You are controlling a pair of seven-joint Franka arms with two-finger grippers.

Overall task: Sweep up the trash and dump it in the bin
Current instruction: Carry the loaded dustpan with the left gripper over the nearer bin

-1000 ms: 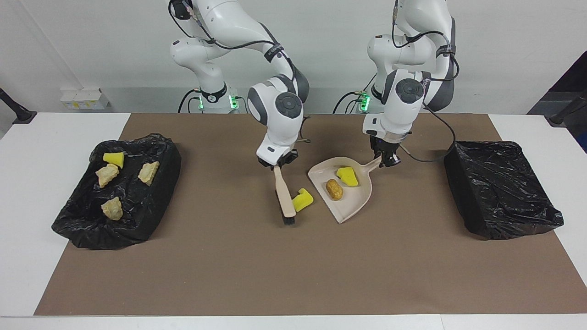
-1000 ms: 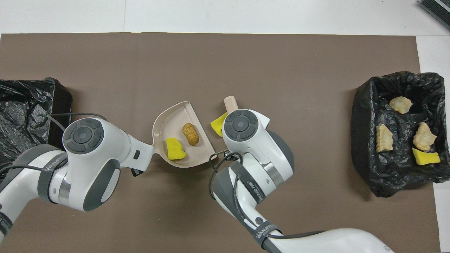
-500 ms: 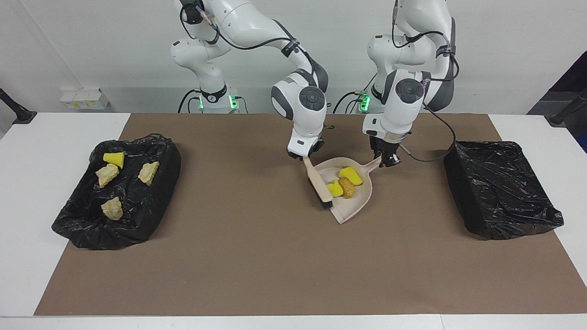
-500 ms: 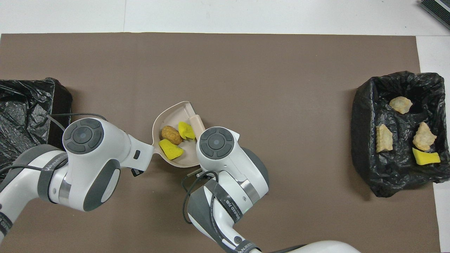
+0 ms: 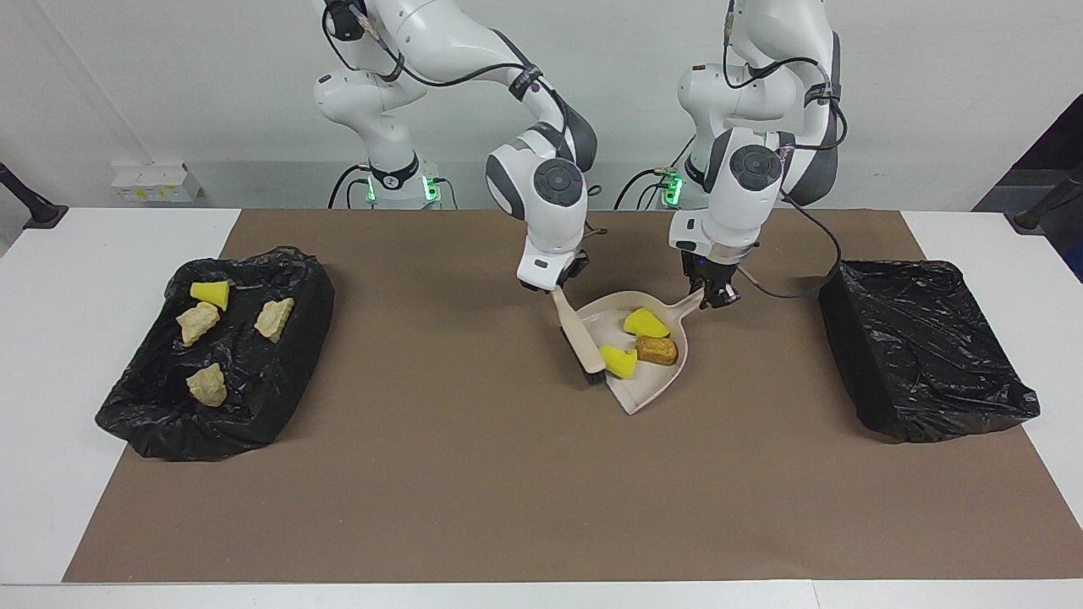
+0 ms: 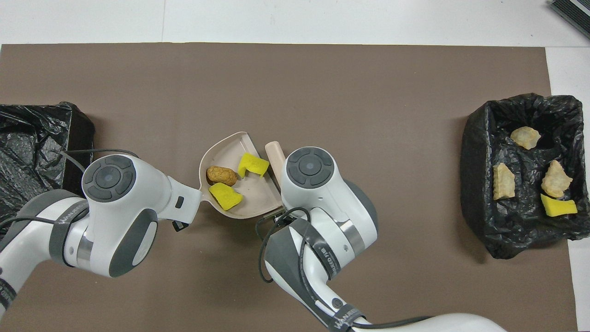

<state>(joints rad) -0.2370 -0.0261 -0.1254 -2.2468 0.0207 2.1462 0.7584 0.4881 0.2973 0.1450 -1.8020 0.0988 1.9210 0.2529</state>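
Left gripper (image 5: 715, 296) clamped on dustpan (image 5: 656, 385) handle; trash (image 5: 656, 349) in pan. Empty bin (image 5: 931, 355) at 3 o'clock facing. Right gripper (image 5: 556, 288) clamped on brush (image 5: 584, 342).

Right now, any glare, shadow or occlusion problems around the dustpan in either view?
Facing view: even light, soft shadows under the arms, the dustpan and its trash clear; sheen on the black bin at the left arm's end. Overhead view: both wrists hide the left gripper and right gripper, and most of the brush.
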